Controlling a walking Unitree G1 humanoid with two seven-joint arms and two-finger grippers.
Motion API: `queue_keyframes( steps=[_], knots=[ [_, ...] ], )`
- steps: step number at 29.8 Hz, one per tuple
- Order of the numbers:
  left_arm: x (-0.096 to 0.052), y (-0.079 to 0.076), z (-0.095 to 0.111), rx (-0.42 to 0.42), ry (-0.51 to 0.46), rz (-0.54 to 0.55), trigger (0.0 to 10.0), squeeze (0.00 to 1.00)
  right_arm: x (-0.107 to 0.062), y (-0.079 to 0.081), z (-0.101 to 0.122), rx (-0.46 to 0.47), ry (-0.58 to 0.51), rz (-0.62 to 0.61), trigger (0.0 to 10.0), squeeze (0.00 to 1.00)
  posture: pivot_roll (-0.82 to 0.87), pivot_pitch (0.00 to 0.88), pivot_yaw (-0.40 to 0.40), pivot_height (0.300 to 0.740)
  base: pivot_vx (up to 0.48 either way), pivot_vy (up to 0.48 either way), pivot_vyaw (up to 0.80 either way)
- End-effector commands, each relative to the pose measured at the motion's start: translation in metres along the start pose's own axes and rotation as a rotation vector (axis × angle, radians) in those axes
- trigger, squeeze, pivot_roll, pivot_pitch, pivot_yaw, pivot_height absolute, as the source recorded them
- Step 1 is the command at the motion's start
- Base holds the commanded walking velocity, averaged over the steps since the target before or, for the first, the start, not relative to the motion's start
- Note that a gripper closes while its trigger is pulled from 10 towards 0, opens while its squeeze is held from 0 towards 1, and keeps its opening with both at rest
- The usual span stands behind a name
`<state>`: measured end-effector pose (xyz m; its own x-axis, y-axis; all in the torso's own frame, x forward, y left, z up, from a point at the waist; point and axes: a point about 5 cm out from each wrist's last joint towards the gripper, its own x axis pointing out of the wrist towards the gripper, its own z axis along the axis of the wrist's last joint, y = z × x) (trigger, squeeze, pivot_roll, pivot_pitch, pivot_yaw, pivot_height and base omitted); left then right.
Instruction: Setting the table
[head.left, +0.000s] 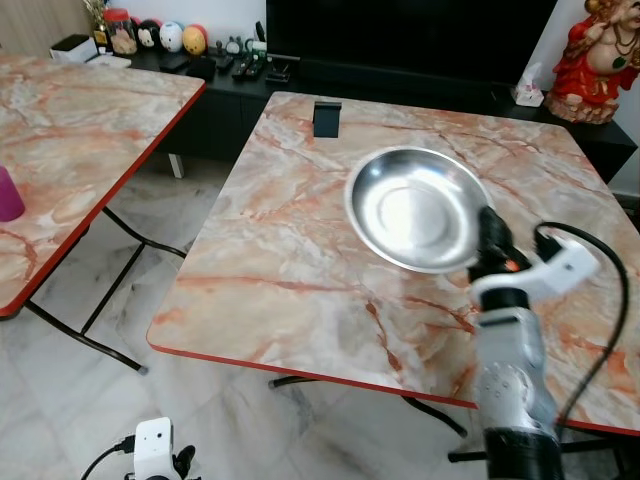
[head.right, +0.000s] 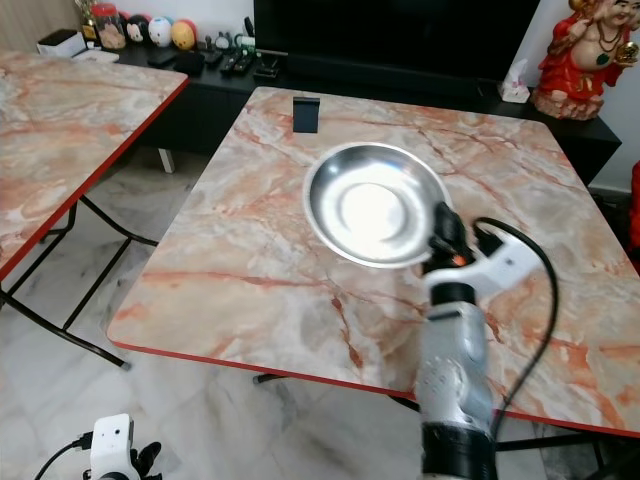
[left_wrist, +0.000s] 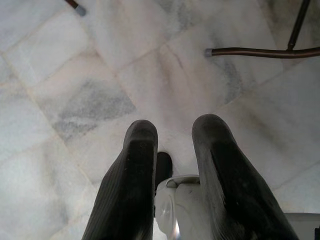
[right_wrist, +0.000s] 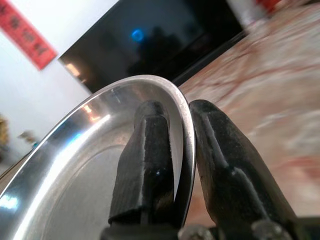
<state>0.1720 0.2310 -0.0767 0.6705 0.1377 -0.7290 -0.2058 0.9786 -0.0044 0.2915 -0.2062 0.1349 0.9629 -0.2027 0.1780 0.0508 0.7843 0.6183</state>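
Over the table's (head.left: 280, 300) right half our right gripper (right_wrist: 182, 130) pinches the plate (head.left: 415, 208) rim, plate tilted w/ no contact visible, so we'd level it & lower gently before release; left gripper (left_wrist: 175, 150) idle, fingers apart.

Your right arm (head.left: 512, 375) silver and speckled, black band at its base, white wrist housing with an orange spot, black looping cable (head.left: 600, 330), your right gripper (right_wrist: 182, 150) and left gripper (left_wrist: 172, 165) with matte black, scuffed, rounded fingers.
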Motion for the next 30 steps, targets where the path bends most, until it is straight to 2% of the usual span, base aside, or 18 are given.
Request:
queue_keyframes(
  steps=[1,3,7,9,13,16,19,22,24,30],
  knots=[
    [-0.001,-0.002,-0.006,0.009,0.036,-0.014,10.0,0.00,-0.003,0.001,0.011,-0.022,-0.026,-0.004,10.0,0.00,-0.02,0.000,-0.064,0.740,0.000,0.000,0.00],
    [-0.001,-0.002,-0.007,0.014,0.041,-0.018,10.0,0.00,-0.014,-0.004,0.009,-0.025,-0.009,-0.038,10.0,0.00,-0.03,0.000,-0.064,0.740,0.000,0.000,0.00],
    [-0.001,-0.004,-0.007,0.019,0.045,-0.026,10.0,0.00,-0.024,-0.007,0.002,-0.025,0.025,-0.051,10.0,0.00,-0.03,0.000,-0.065,0.740,0.000,0.000,0.00],
    [-0.001,-0.005,-0.008,0.021,0.048,-0.030,10.0,0.00,-0.030,-0.014,0.001,-0.046,0.032,-0.100,10.0,0.00,-0.03,0.000,-0.063,0.740,0.000,0.000,0.00],
    [-0.001,-0.005,-0.009,0.025,0.054,-0.032,10.0,0.00,-0.031,-0.021,0.000,-0.064,0.041,-0.147,10.0,0.00,-0.03,0.000,-0.062,0.740,0.000,0.000,0.00],
    [-0.002,-0.002,-0.010,0.023,0.060,-0.029,10.0,0.00,-0.029,-0.036,-0.004,-0.094,0.056,-0.208,10.0,0.00,-0.03,0.000,-0.065,0.740,0.000,0.000,0.00],
    [-0.002,-0.001,-0.011,0.021,0.063,-0.027,10.0,0.00,-0.029,-0.042,-0.005,-0.111,0.063,-0.235,10.0,0.00,-0.03,0.000,-0.065,0.740,0.000,0.000,0.00],
    [-0.003,0.002,-0.013,0.020,0.072,-0.022,10.0,0.00,-0.032,-0.060,-0.005,-0.113,0.065,-0.331,10.0,0.00,-0.02,0.000,-0.066,0.740,0.000,0.000,0.00],
    [-0.004,0.002,-0.014,0.021,0.075,-0.022,10.0,0.00,-0.034,-0.066,-0.005,-0.103,0.065,-0.365,10.0,0.00,-0.02,0.000,-0.066,0.740,0.000,0.000,0.00],
    [-0.004,0.001,-0.015,0.026,0.080,-0.027,10.0,0.00,-0.043,-0.073,-0.005,-0.114,0.070,-0.392,10.0,0.00,-0.03,0.000,-0.061,0.740,0.000,0.000,0.00]
  ],
)
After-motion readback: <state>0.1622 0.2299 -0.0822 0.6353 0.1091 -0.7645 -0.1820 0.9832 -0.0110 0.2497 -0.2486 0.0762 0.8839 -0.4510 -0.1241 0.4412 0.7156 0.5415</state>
